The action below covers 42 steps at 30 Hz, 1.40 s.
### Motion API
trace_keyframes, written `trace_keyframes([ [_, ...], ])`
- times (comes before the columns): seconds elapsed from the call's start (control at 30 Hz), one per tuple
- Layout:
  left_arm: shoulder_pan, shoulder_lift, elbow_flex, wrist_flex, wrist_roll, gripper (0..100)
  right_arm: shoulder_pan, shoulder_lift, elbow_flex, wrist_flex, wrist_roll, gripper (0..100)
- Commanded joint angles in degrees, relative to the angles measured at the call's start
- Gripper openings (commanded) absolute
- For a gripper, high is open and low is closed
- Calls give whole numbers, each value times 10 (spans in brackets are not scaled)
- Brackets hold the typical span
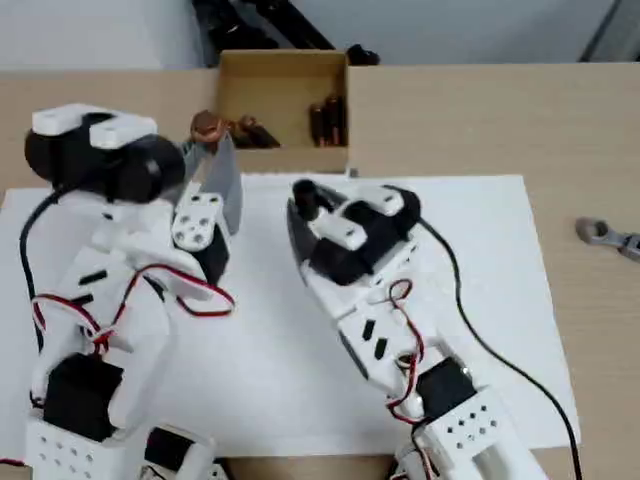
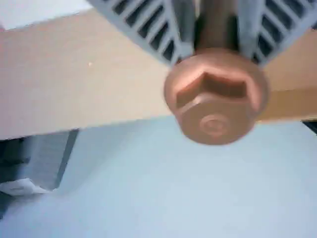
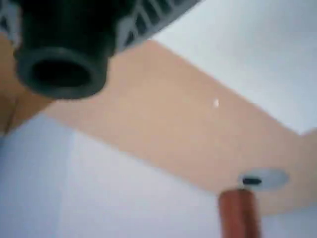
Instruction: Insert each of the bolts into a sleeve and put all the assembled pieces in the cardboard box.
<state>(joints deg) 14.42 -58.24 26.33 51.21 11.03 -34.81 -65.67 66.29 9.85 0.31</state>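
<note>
Cardboard box point(image 1: 285, 95): at the far edge of the table point(image 1: 450, 120), open-topped. It holds assembled pieces point(image 1: 328, 120) in two dark and copper clusters, apparently several, count unclear.

Bolt point(image 2: 215, 99): copper, flanged hex head, clamped by its shank in the left gripper point(image 1: 213, 140) and raised just beside the box's near-left corner.

Sleeve point(image 3: 62, 64): black, bore open, gripped by the right gripper point(image 1: 300, 210) over the white sheet point(image 1: 480, 300), near the box front.

Wrench point(image 1: 608, 236): on bare table, well apart to the right.
</note>
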Motion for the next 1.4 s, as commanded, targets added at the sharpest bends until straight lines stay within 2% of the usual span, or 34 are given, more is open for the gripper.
trace_keyframes([
  [0.0, 4, 9, -68, 14, 3, 6, -13, -2, -9, -29, -7, 6],
  [0.17, 5, 18, -107, 40, 5, 6, -41, -22, -26, -28, -7, 6],
  [0.33, 55, 19, -103, 52, 4, 6, -65, -33, -21, 30, -11, 6],
  [0.67, 73, 18, -68, 49, 4, 6, -59, -34, -11, 37, -49, 6],
  [1.0, 76, 19, -14, 10, 5, 6, -61, -30, -11, 37, -50, 6],
  [1.37, 100, 19, -9, 7, 6, 6, -61, -32, -11, 37, -50, 6],
])
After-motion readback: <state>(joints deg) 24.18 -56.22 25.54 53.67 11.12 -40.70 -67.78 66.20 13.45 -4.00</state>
